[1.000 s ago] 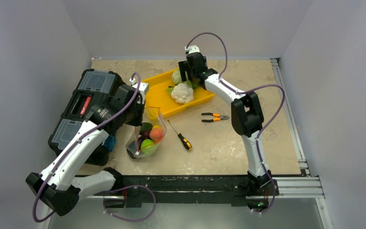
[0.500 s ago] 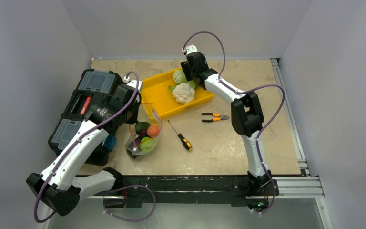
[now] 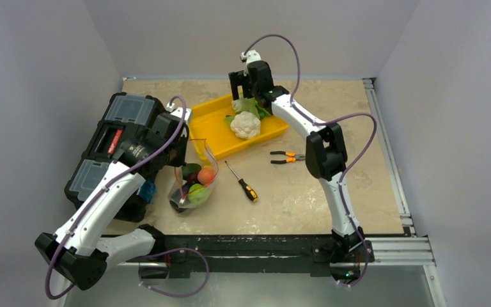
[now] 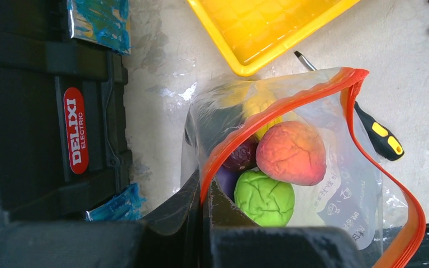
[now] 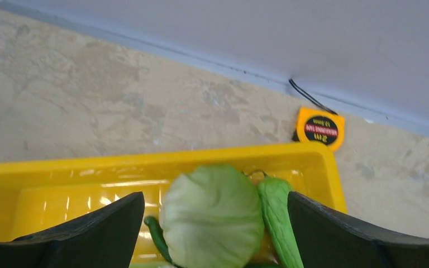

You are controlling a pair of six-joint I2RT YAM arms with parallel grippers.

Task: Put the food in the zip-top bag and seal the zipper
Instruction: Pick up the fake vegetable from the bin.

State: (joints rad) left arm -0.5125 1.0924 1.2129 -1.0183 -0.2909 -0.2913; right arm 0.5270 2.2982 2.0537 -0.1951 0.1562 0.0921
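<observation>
A beige, marble-patterned tabletop (image 3: 307,198) fills the centre. Plain pale grey walls close it in: a back wall (image 3: 230,32) at 12 o'clock, one side wall (image 3: 32,96) at 9 o'clock, another side wall (image 3: 460,128) at 3 o'clock. An aluminium rail (image 3: 390,153) lines the tabletop's 3 o'clock edge. Soft, even light.

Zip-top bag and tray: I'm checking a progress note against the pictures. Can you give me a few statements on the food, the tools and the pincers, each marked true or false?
1. The zipper is sealed. False: the mouth of the zip-top bag gapes, and the left pincer is shut on the zipper.
2. The orange-red fruit and the green lime are inside the bag. True.
3. The cauliflower is in the bag. False: it lies in the yellow tray.
4. The right pincer is open, with the cabbage between its fingers. True.
5. The screwdriver lies in the tray. False: it lies on the table beside the bag.
</observation>
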